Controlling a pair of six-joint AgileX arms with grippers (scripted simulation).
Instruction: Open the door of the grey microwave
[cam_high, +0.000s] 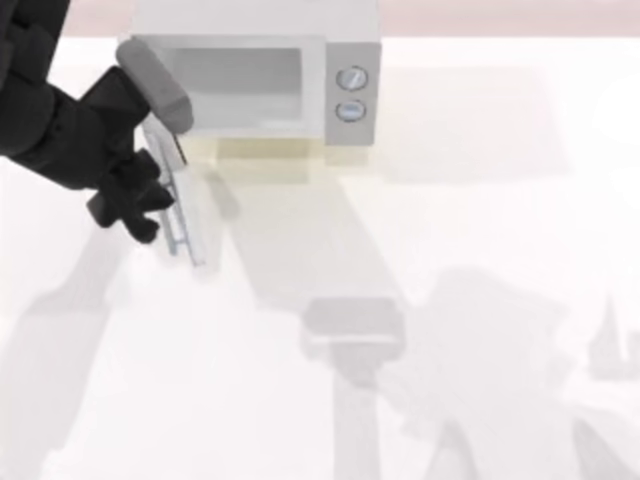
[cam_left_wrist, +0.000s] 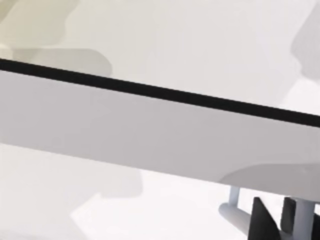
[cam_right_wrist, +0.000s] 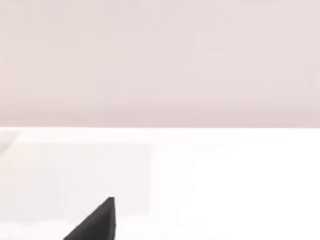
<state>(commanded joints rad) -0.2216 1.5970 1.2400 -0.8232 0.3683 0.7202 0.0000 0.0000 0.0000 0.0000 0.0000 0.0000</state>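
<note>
top view: upper left of frame, our left gripper (cam_high: 165, 215) clamps the door (cam_high: 185, 215) handle, the grey microwave (cam_high: 265, 85) open. we'd keep pulling along the hinge arc.

White table (cam_high: 470, 260) filling the top view, soft grey shadows across its surface, faint yellowish tint near the far edge, pale pinkish wall (cam_right_wrist: 160, 60) behind, bright even light, no sharp highlights

Your bench (cam_high: 470, 250) is a plain white surface filling nearly the whole top view. The grey microwave (cam_high: 345, 60) sits directly on it at the upper middle of the frame, close to the far edge.
</note>
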